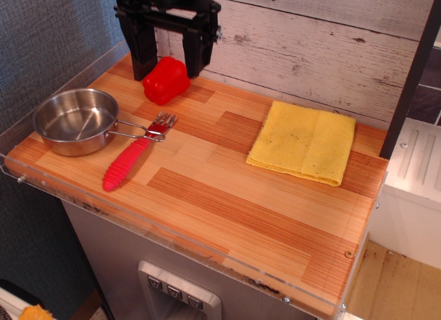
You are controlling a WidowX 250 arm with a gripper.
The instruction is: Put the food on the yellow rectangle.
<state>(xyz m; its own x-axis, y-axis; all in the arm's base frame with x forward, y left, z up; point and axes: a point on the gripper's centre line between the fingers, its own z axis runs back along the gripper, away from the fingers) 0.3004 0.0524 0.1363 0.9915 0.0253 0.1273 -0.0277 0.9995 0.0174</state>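
The food, a glossy red toy bell pepper (166, 79), sits on the wooden table at the back left. My black gripper (167, 70) is open, its two fingers (143, 54) higher than the pepper, well above the table. The pepper is below the jaws and not clamped. The yellow rectangle, a folded yellow cloth (304, 141), lies flat at the back right, well apart from the pepper and the gripper.
A steel pan (76, 121) sits at the left with its handle pointing right. A fork with a ribbed red handle (127, 164) lies beside it. A clear rail (172, 241) runs along the table's front edge. A plank wall stands behind.
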